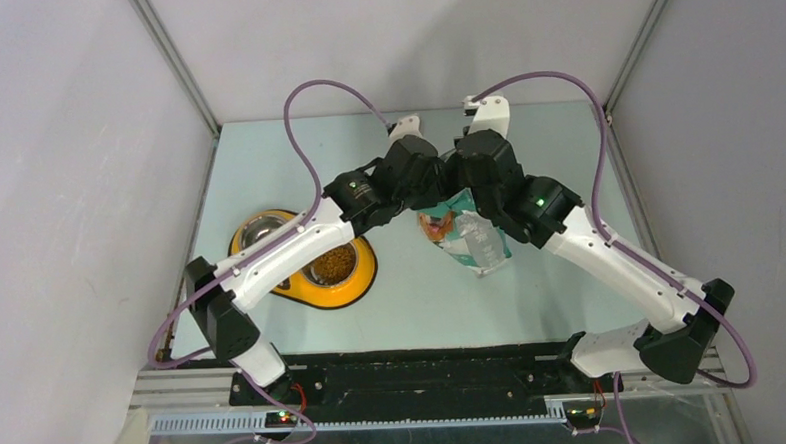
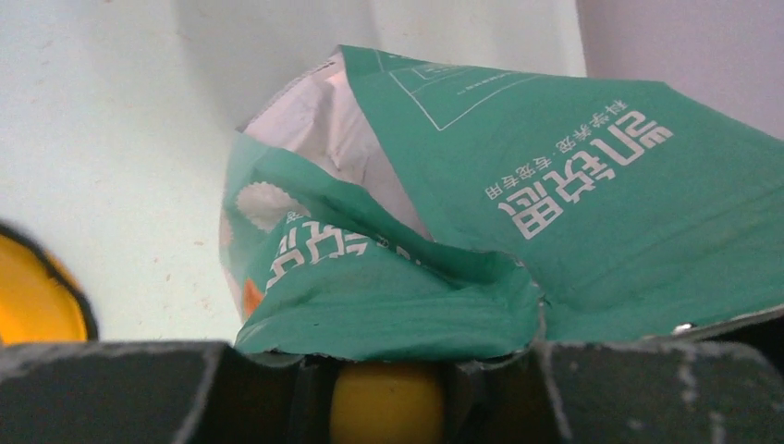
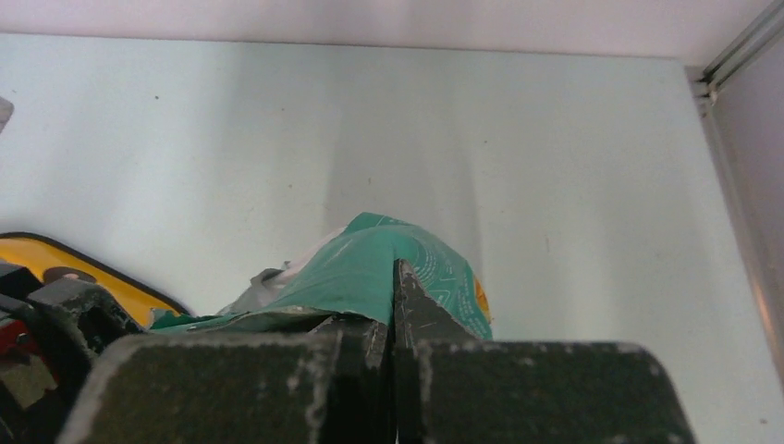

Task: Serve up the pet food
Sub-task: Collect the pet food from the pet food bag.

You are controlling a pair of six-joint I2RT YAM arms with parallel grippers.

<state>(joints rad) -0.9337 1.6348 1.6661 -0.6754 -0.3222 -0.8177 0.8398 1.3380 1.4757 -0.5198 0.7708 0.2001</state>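
Observation:
Brown pet food (image 1: 331, 266) fills the right bowl of a yellow feeder (image 1: 357, 287); its left steel bowl (image 1: 262, 229) looks empty. A green-and-white bag (image 1: 473, 243) stands at the table's middle, its mouth (image 2: 324, 148) open toward my left wrist. My left gripper (image 2: 386, 372) is at the bag's near lip, shut on an orange-yellow scoop handle (image 2: 386, 405); the scoop's head is hidden inside the bag (image 2: 592, 213). My right gripper (image 3: 393, 310) is shut on the bag's top edge (image 3: 370, 268) and pinches the foil. Both wrists meet above the bag (image 1: 445, 180).
The feeder's yellow rim (image 2: 32, 301) shows left of the bag and also at the far left (image 3: 88, 268) of the right wrist view. Grey walls close in the pale table (image 1: 566, 144) on three sides. Purple cables (image 1: 305, 136) arc over the back.

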